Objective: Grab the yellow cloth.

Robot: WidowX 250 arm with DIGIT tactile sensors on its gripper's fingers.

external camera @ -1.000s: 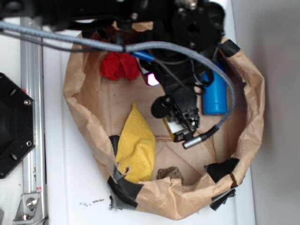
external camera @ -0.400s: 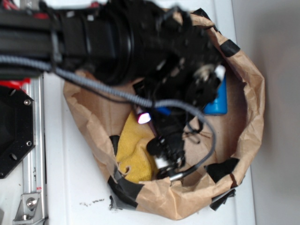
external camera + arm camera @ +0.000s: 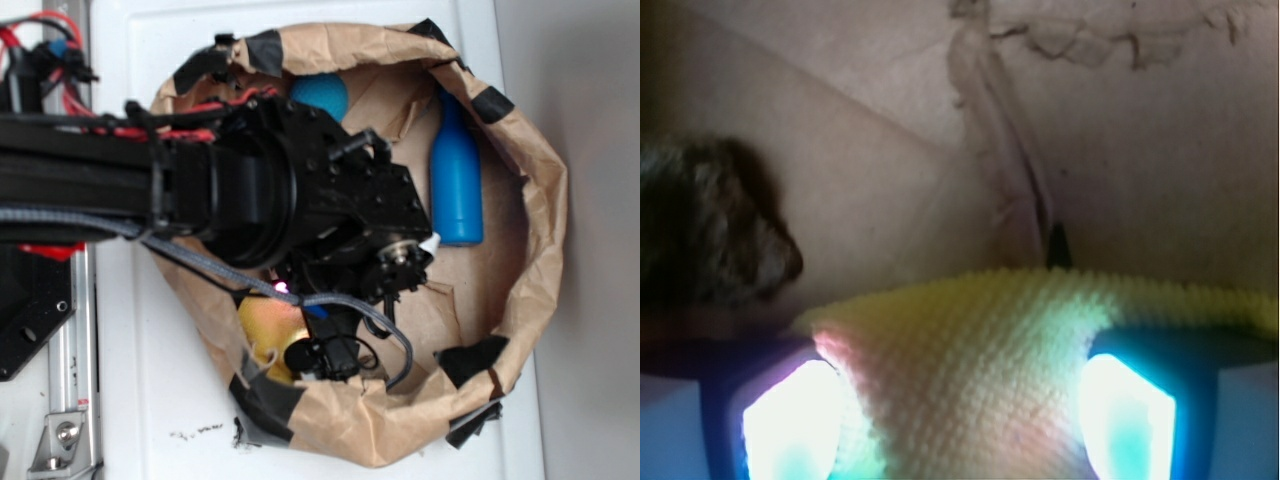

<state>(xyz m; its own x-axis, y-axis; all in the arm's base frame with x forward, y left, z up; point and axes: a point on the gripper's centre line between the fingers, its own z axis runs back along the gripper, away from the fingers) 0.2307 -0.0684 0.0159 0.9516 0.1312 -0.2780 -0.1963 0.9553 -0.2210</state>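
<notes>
Your work surface is the creased brown paper floor of a low paper bag [image 3: 540, 190], its rolled rim patched with black tape, sitting on a white table [image 3: 130, 400] with a metal rail along one edge. Your gripper [image 3: 958, 420] is down at the bag's near wall, its two lit fingers [image 3: 790, 425] spread with the yellow cloth [image 3: 970, 360] bulging up between them and pressed against both. A blue bottle [image 3: 456, 185] lies well apart toward the far side; a dark fuzzy lump [image 3: 710, 235] sits just beside the cloth
</notes>
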